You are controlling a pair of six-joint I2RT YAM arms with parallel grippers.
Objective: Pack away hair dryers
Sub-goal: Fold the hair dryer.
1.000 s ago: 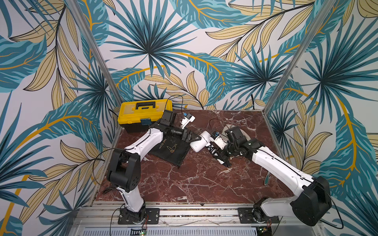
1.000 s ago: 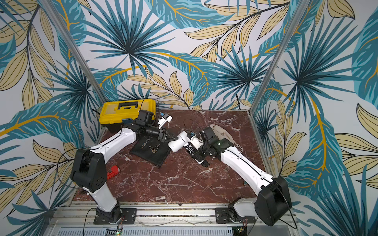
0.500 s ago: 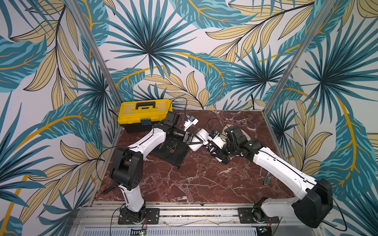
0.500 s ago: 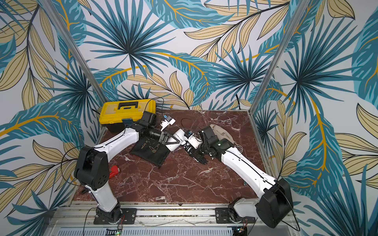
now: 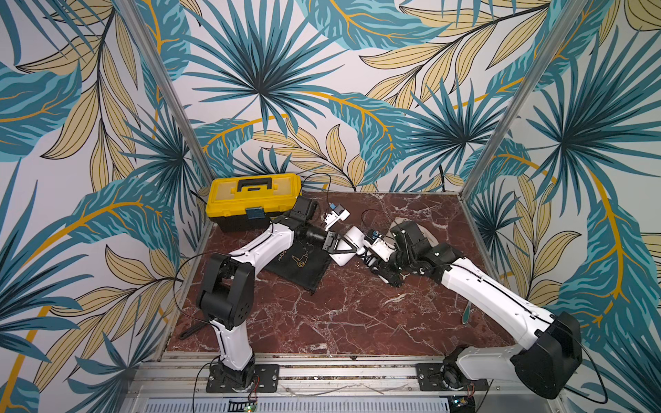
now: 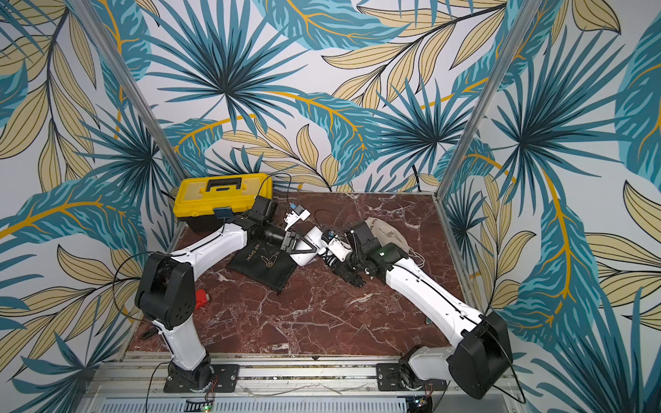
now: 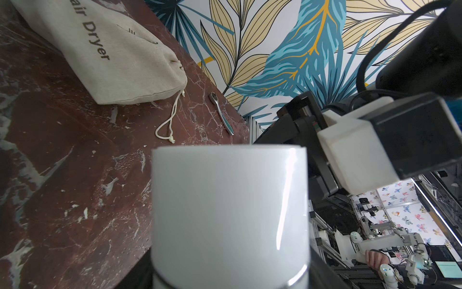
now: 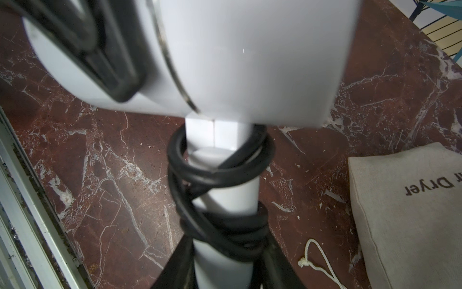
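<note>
The right claw (image 8: 221,274) grasps the white hair dryer (image 7: 228,212) by its cord-wrapped handle; the left claw (image 5: 339,247) straddles its barrel, grip impossible to tell.

White left arm (image 5: 264,243), black at the joints: mounted lower left of centre in both top views, elbow folded low, forearm slanting up and right to mid-frame. Its left gripper (image 5: 345,246) lies level, jaws astride the barrel of the white hair dryer (image 8: 250,62), one black finger (image 8: 100,62) against it; a firm clamp cannot be confirmed. White right arm (image 5: 486,286): mounted lower right, forearm slanting up and left to mid-frame, wrist bent, right gripper (image 5: 370,259) clamped on the dryer's handle, close to and facing the left gripper.
</note>
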